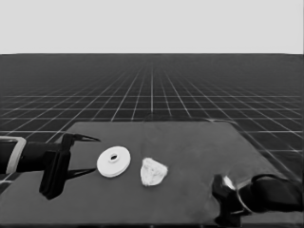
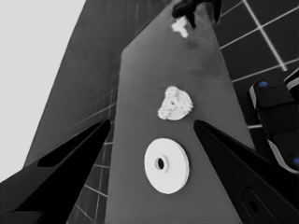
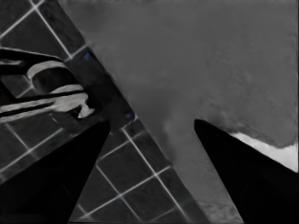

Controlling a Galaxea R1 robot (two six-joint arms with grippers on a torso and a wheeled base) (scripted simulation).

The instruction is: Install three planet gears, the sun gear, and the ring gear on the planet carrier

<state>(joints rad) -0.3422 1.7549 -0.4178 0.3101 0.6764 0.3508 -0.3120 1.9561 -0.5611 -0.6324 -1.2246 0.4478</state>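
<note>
Two grippers: right gripper (image 1: 227, 202) nearest, at the near right corner, fingers spread, a small white piece (image 2: 180, 27) just beside; left gripper (image 1: 95, 154) spread, empty, at the left end.
Gear cluster (image 1: 153, 171): toothed white clump, mid-table.
Big disc (image 1: 113, 161): flat, holed, between cluster and left gripper.
Risk: lowered off-centre, it could jam on teeth and knock gears loose.

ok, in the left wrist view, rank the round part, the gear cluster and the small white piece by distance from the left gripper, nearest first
1. Round part with a centre hole: between the open left gripper fingers' lines, not held.
2. Cluster of toothed gears: just beyond the round part, mid-table.
3. Small white piece: at the far end of the table.
</note>
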